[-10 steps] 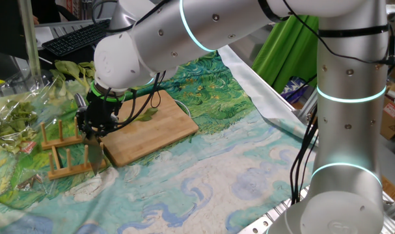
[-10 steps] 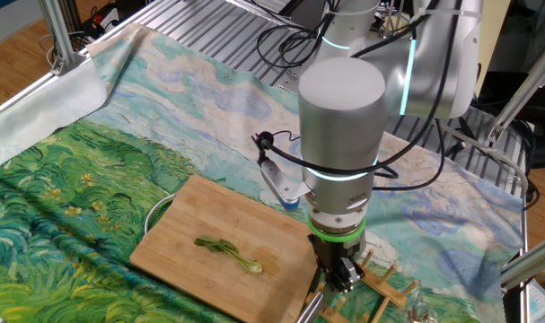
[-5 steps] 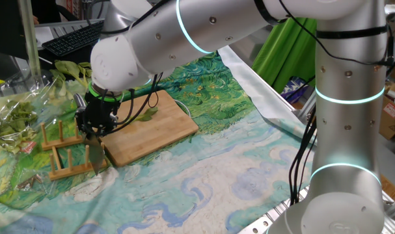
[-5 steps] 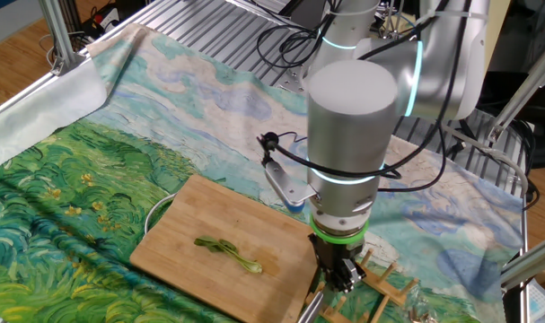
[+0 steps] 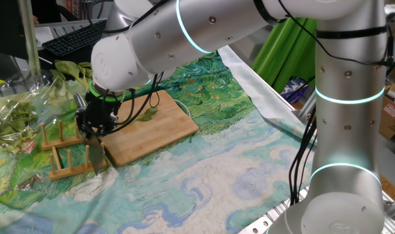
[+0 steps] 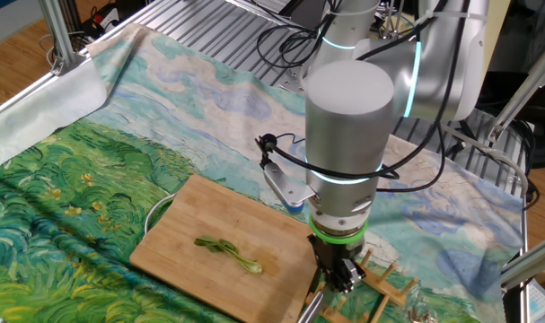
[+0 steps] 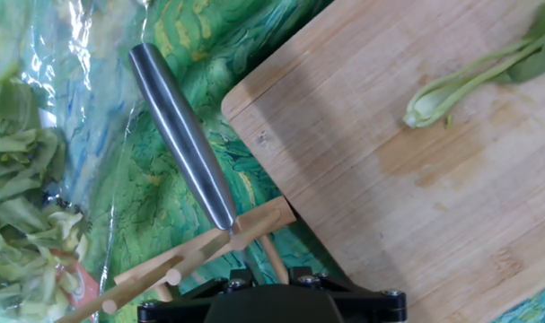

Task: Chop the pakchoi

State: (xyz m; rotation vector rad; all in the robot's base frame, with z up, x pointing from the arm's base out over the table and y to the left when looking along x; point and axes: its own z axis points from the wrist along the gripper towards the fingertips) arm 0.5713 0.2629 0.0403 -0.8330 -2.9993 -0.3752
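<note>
Landmark: bamboo cutting board (image 6: 227, 247), lying on a painted cloth (image 6: 92, 170).

- Pakchoi (image 6: 227, 251): one thin green leaf with pale stem, flat on the board near its middle, stem end toward the claw's side; whole, uncut.
- Claw (image 5: 92, 133): beyond the board's short edge, pointing steeply down over a wooden rack (image 5: 67, 156) just beside the board, well apart from the pakchoi.
- Knife (image 7: 182, 144): steel handle slanting up from the rack beside the board's corner; blade seems lodged in the rack.
- Claw state: fingers hidden under the hand; whether they clamp the knife cannot be told.
- Wrapped greens (image 5: 12, 114): past the rack, away from the board.
</note>
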